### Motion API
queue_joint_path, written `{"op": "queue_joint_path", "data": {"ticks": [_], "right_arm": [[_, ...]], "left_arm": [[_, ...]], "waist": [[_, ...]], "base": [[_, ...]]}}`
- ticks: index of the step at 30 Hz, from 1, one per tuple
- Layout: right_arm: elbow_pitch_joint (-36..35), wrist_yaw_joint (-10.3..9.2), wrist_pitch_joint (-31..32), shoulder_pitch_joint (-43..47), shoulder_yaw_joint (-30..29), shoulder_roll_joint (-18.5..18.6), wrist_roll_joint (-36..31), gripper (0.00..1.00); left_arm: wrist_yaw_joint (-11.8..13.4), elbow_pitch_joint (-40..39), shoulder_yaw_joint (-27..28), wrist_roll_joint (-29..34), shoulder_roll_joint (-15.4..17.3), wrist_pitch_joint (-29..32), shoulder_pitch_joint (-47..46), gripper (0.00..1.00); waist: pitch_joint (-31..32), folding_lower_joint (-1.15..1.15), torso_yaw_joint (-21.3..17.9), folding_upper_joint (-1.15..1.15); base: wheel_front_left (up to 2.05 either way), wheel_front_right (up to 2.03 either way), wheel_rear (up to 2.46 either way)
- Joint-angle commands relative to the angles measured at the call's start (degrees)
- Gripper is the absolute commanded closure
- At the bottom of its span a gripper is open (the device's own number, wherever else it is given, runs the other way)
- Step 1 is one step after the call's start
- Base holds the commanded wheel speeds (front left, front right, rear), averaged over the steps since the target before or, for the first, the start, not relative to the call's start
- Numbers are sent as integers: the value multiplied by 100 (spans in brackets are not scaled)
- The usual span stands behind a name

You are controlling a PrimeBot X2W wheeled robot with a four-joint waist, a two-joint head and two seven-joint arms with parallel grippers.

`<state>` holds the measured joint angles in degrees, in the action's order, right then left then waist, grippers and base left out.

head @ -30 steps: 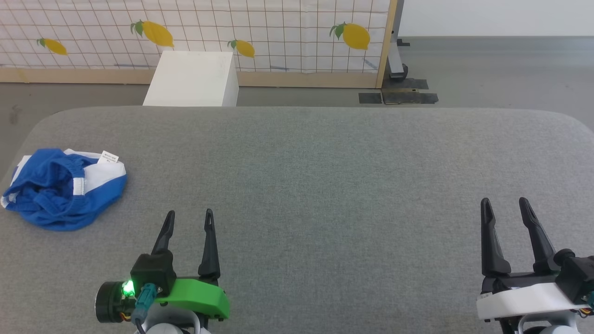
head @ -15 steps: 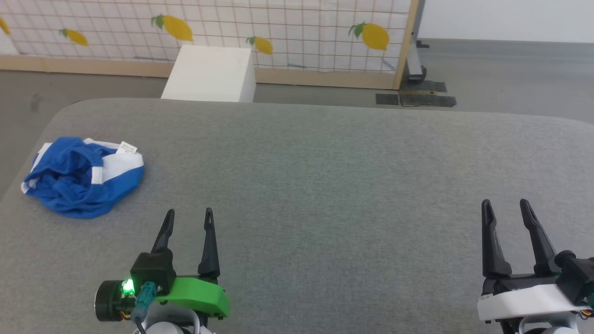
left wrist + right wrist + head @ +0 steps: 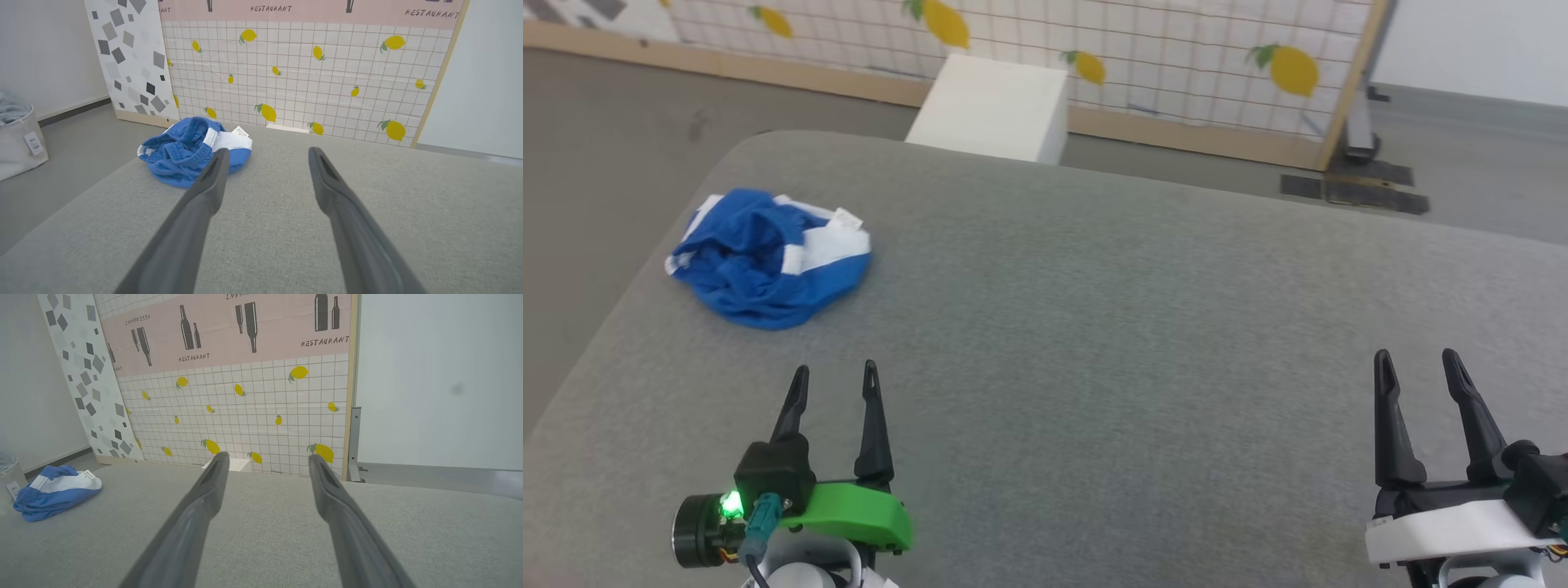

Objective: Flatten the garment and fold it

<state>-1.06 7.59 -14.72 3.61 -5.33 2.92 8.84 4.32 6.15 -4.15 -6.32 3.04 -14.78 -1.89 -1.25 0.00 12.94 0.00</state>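
Observation:
The garment [image 3: 768, 257], bright blue shorts with white panels and a small white tag, lies crumpled in a heap near the far left corner of the grey table [image 3: 1094, 327]. The left wrist view has the garment [image 3: 192, 151] ahead and to the left, partly behind one finger. In the right wrist view the garment [image 3: 55, 492] sits far off at the left. My left gripper [image 3: 836, 377] hovers open over the table's near left, short of the heap. At the near right my right gripper [image 3: 1415, 364] is open too, holding nothing.
A white box [image 3: 992, 106] stands on the floor behind the table's far edge. Behind it runs a lemon-print panel [image 3: 1176, 57] on a wooden frame. A pale fabric bin [image 3: 16, 139] sits on the floor off the table's left side.
The head camera has turned left, so the whole picture has shifted right and the garment sits closer to the middle. Both grippers stay open but have moved and turned a little. The garment has not moved on the table.

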Motion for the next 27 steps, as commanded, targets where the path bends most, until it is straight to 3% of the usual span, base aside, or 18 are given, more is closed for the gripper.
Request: {"op": "queue_joint_path", "data": {"ticks": [1, 15, 27], "right_arm": [[-35, -10, -28, 8, 6, -4, -61, 0], [-77, -10, -28, 10, 7, -4, -169, 0], [-66, -10, -28, -33, 44, -4, -229, 0]], "left_arm": [[34, -12, 32, -15, -16, -22, -72, 0], [128, -44, 112, -128, -16, -22, -30, 0], [175, -105, 145, -176, -16, -22, 16, 0]], "waist": [[-31, 0, 377, 0], [-104, 0, 1592, 0], [-189, 0, 1973, 0]], "base": [[0, 0, 0], [0, 0, 0], [0, 0, 0]]}}
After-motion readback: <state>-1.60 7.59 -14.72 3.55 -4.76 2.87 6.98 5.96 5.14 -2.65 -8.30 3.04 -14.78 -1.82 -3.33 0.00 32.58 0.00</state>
